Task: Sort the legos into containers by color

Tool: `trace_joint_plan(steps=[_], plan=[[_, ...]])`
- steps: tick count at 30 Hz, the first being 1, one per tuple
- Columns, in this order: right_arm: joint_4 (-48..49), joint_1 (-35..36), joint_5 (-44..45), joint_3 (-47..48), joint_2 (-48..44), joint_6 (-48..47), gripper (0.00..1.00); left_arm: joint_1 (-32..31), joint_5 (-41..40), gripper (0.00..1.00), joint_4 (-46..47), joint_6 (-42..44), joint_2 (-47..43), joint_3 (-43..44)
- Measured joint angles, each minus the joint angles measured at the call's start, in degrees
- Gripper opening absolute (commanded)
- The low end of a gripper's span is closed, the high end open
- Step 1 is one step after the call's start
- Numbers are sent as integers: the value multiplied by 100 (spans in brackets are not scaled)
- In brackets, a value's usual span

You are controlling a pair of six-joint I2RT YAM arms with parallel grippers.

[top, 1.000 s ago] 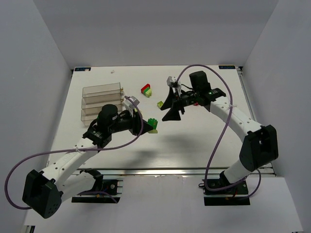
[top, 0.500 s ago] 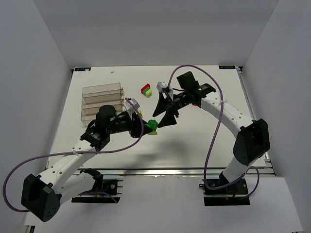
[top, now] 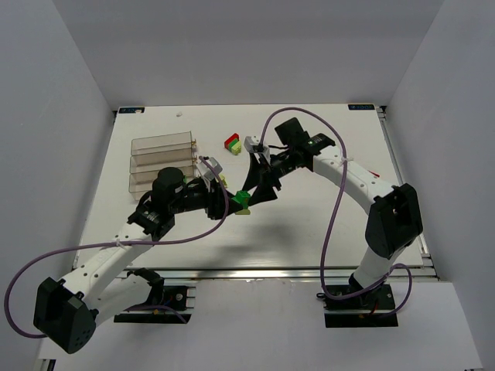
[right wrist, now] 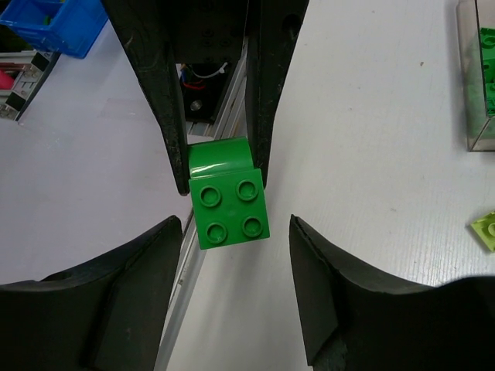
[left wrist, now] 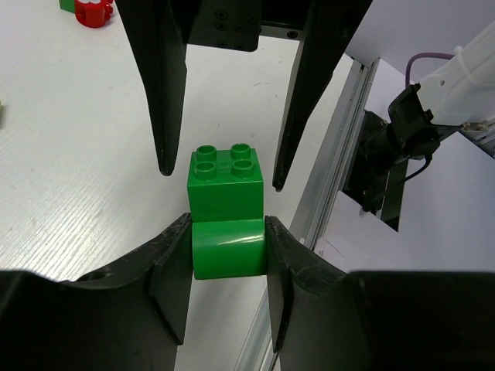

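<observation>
Handover above the middle of the table (top: 309,224): the left gripper (left wrist: 228,259) clamps the green studded brick (left wrist: 226,193) by its smooth end while the right gripper (right wrist: 232,232) stands open astride the studs — it should close squarely before the left releases.

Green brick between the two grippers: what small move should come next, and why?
Probably the right gripper should close on the green brick at its studded end. The left gripper clamps the smooth end, while the right one's open fingers flank the studded end without touching, so a handover or pull-apart looks set up.
</observation>
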Motion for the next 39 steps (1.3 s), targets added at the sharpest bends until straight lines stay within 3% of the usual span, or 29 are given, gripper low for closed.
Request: trace_joint_plan(steps=[8,11,20,35,39], plan=[[15,74,-2,17,11,24,52,0,0,0,-2,-2,-20,-31],[24,105,2,42,26,39,36,0,28,0,15,-4,-20,-33],[7,105,-52,144,92,83,9,13,13,0,142,20,-87,-125],[87,-122,-212,754,350,129,0,4,-179,0,-157,87,-457,-673],[621,-125,157,706,350,577,0,4,-348,0,-258,63,-518,-675]])
